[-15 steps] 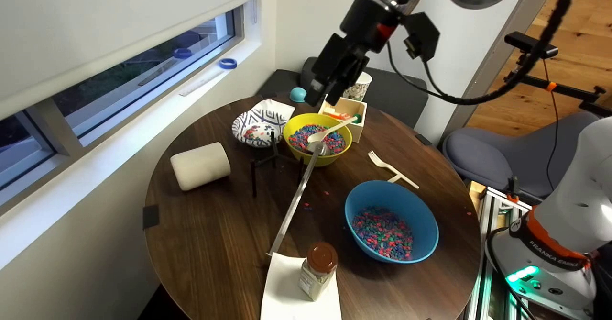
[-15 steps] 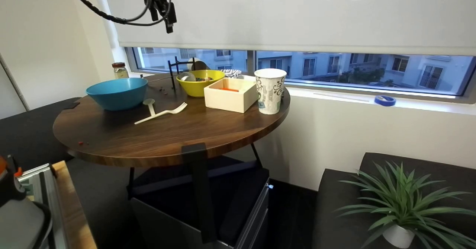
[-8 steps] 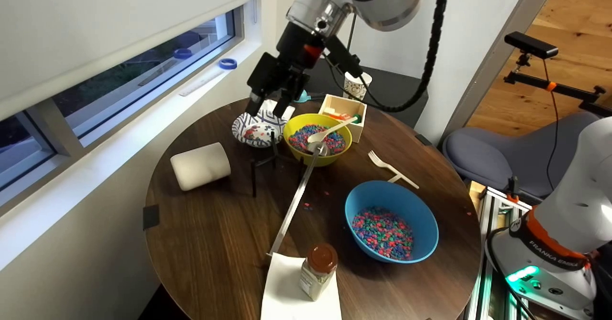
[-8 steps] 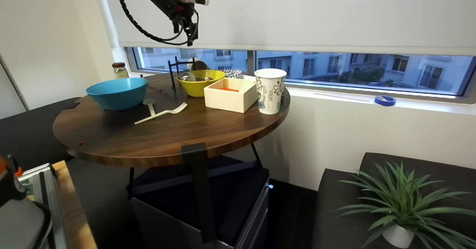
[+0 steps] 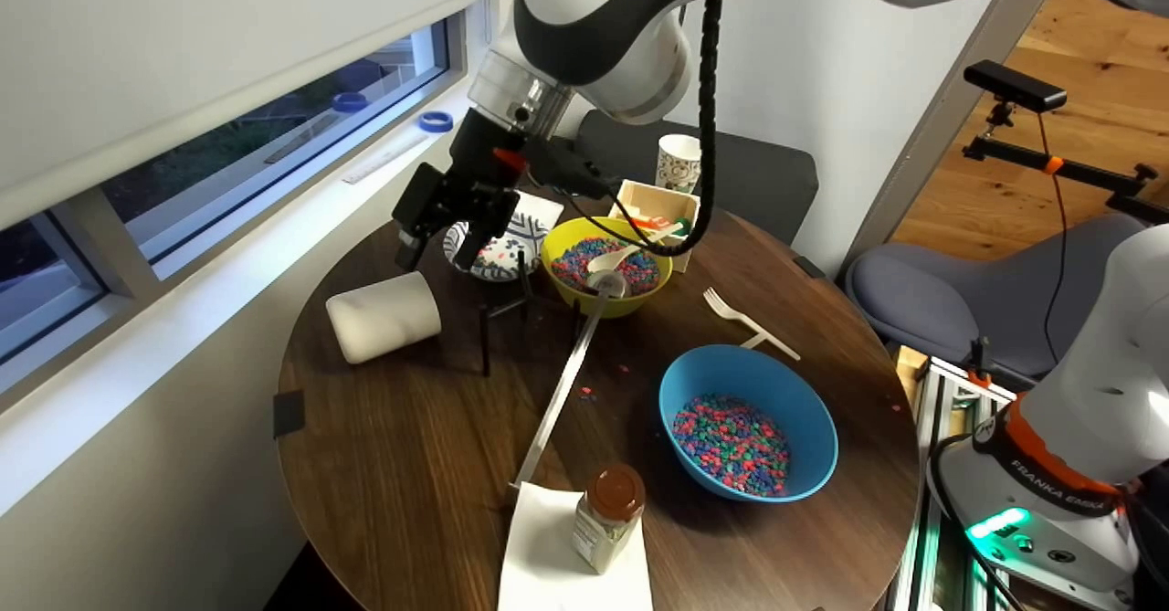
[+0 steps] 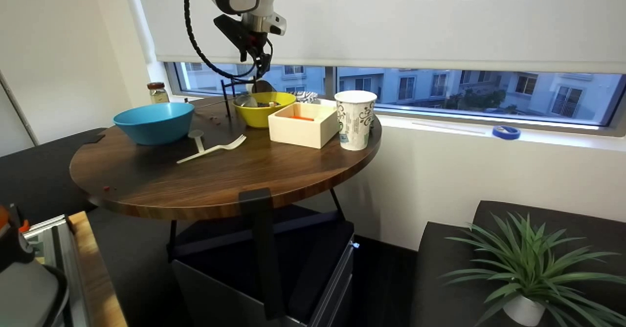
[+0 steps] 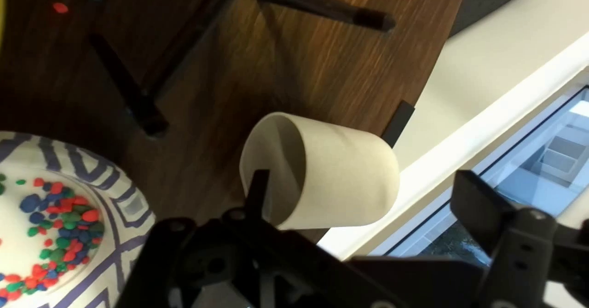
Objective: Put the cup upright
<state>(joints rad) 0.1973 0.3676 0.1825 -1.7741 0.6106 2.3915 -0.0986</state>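
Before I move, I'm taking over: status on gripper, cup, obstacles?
Gripper open, nothing held. Cup on its side, ungripped. Black stand close by, not touching cup; possible snag.

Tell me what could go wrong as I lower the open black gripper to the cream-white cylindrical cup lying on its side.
The cup lies near the edge of the round dark wooden table, so a nudge might roll it off. The gripper could clip the black legged stand near the cup, or jolt the white patterned bowl and scatter its small coloured pieces.
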